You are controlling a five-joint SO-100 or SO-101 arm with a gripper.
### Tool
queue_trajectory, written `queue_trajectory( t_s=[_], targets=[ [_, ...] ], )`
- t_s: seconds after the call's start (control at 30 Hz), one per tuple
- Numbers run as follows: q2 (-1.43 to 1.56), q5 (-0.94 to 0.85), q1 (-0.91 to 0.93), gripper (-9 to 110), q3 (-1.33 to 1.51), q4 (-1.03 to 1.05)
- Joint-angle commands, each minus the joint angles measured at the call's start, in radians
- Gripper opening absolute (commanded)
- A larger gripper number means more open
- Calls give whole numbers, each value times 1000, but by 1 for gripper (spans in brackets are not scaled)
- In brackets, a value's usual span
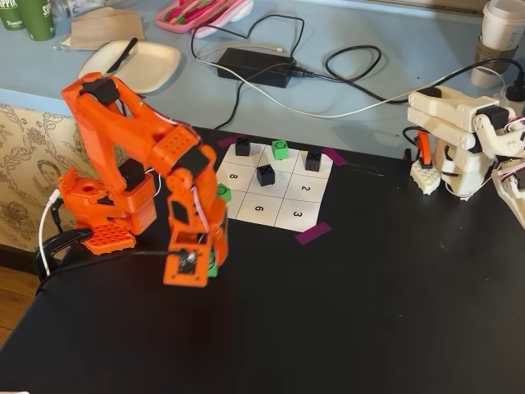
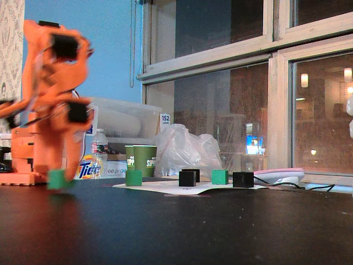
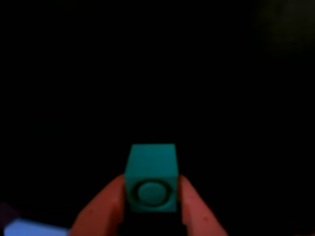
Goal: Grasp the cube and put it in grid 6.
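Tool (image 3: 151,196) closed on the cube (image 3: 150,178), low over the table (image 1: 344,312), with grid 6 (image 1: 259,208) lying beyond it, toward the paper.

Green ring-marked cube (image 3: 150,177) pinched between tool (image 3: 150,204) fingers, off the paper; grid 6 (image 1: 259,208) bare.
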Motion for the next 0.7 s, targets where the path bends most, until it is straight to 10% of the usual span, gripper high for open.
queue_trajectory(
  t_s=[0.0, 0.67],
  targets=[
    [21, 41, -114, 0, -144, 83],
    [-241, 181, -584, 0, -594, 339]
  ],
)
